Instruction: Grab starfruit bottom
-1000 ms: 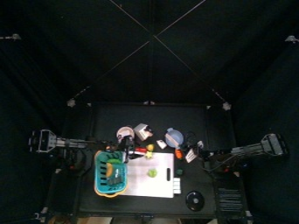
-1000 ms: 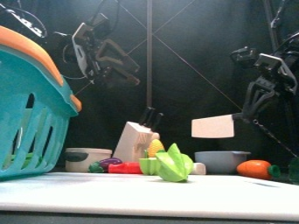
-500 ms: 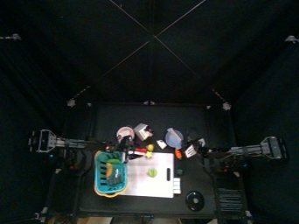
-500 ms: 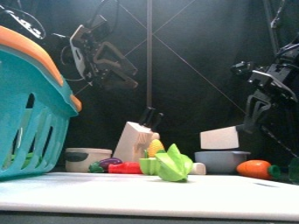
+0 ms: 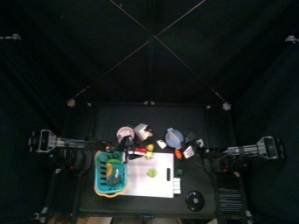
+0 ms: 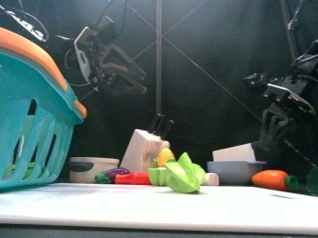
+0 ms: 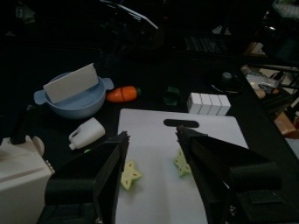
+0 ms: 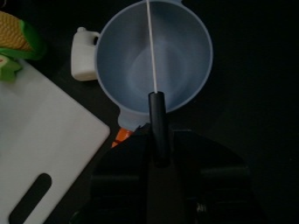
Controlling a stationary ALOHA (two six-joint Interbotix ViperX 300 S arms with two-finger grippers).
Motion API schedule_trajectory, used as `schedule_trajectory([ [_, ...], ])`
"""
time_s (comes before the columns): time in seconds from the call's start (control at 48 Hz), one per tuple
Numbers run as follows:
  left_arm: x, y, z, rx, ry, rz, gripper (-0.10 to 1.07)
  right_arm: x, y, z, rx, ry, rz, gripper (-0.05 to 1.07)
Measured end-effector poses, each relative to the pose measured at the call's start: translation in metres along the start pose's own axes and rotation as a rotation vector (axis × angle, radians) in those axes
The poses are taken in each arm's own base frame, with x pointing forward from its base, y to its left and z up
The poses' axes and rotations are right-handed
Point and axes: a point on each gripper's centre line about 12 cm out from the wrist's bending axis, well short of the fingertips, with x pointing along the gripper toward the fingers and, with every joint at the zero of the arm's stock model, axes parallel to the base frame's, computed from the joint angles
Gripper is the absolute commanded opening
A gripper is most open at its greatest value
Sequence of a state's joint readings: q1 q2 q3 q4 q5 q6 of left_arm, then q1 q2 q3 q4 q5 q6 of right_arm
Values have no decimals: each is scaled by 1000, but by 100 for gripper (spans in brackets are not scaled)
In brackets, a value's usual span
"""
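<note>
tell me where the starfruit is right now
The starfruit lies on the white cutting board near the table's middle. In the front view it sits right of the teal basket, in front of the knife block.

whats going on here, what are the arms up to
The left pincer hangs open above the white cutting board, where two yellow-green starfruit pieces lie untouched. The right pincer is over the blue bowl, in which a white blade stands on edge, its black handle between the jaws. Whether it grips the handle I cannot tell.
</note>
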State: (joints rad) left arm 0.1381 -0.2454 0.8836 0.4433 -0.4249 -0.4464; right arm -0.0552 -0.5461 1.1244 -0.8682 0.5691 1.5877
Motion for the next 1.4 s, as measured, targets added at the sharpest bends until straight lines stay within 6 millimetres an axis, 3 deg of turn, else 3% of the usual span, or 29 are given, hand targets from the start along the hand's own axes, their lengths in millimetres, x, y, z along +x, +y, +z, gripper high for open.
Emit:
schedule_trajectory([
  [0.271,0,0,0,0,0,0,85,1,-2,1,6,-2,-6,75],
  [0.917,-2,0,-1,0,2,0,85,-5,5,14,7,-43,21,75],
  [1.188,-15,-1,-2,-22,-3,12,85,-19,31,34,13,-90,104,75],
  [1.396,-29,1,-6,-18,49,52,85,-21,58,34,-41,-80,167,74],
])
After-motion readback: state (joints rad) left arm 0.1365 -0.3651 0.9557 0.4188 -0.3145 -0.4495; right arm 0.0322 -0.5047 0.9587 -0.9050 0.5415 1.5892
